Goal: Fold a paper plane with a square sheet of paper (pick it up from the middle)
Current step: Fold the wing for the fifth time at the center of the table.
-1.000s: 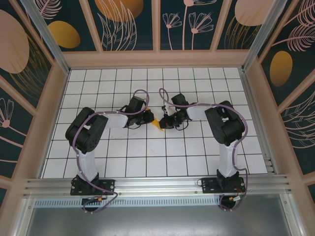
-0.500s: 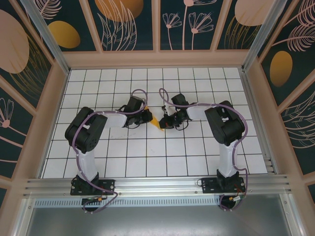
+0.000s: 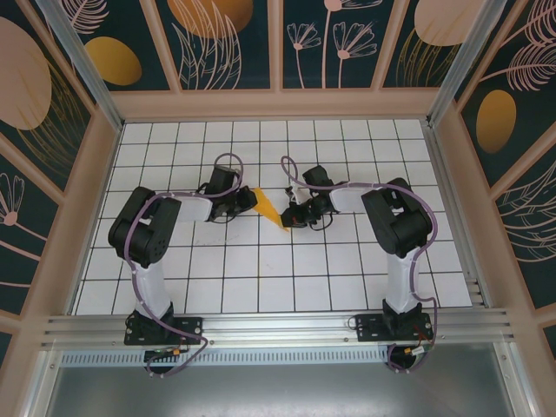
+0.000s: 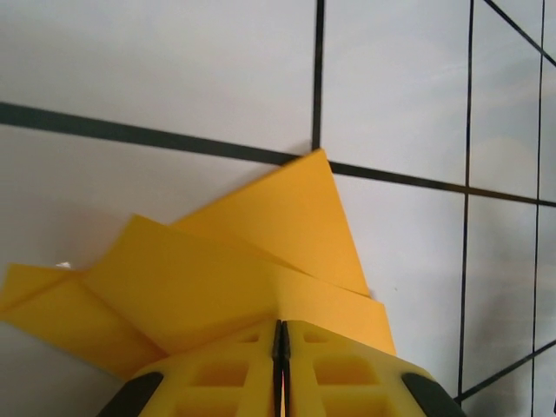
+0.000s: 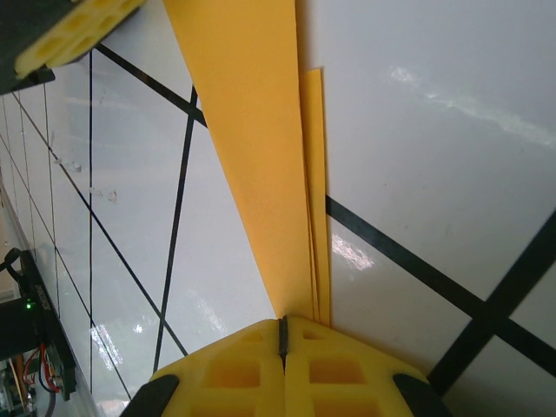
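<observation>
Where the folded paper [image 3: 268, 208] spans the gap between the two arms, near the middle of the white tiled table [image 3: 347, 269], we see a narrow orange-yellow wedge. Up close, we count several layers fanning out from the left gripper [image 4: 280, 334], which is slightly open at the paper's edge. The right gripper [image 5: 282, 326] pinches the opposite narrow end, its fingers pressed together on the stacked layers. From there the strip stretches away across a black grid line.
</observation>
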